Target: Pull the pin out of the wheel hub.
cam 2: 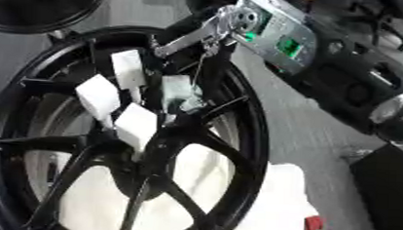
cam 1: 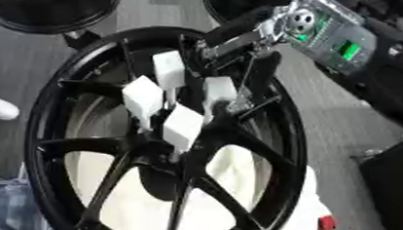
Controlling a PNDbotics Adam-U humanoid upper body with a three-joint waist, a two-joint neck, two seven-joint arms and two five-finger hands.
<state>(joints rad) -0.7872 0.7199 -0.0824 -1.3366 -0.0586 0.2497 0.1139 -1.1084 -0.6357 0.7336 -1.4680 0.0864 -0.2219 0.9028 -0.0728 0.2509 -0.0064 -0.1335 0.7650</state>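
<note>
Currently you are looking down at these items, largest first.

Wheel [cam 1: 271, 154]: a black spoked rim, lying tilted and filling most of the view, with pale white material showing through the spokes at 6 o'clock. Its hub [cam 1: 183, 135] is sitting near the centre.

Right arm [cam 2: 326, 69]: it is coming in from 1 o'clock, silver and black with green lights on its wrist housing.

Right hand [cam 1: 242, 45]: you are reaching it down onto the upper right side of the hub at about 2 o'clock. Dark fingers are hanging over the pin cluster, and one seems to be lying against the white block nearest it, but whether they are closing on it or only resting there, you cannot tell. The left hand is not showing in either view.

White blocks [cam 1: 143, 99]: four pale blocks are standing up around the hub, apparently the heads of the pins. The pin [cam 1: 219, 91] nearest your fingers is sitting at 1 o'clock of the hub, seated and not yet drawn out.

Red object [cam 1: 326, 226]: a small red thing is lying at 5 o'clock, outside the rim.

Risks, as a judgement: the blocks are crowding close together, so a finger may be catching a neighbour instead of the target. Pulling at an angle to the shaft could be jamming the pin or tipping the leaning wheel. A smooth block could also be slipping free.
</note>
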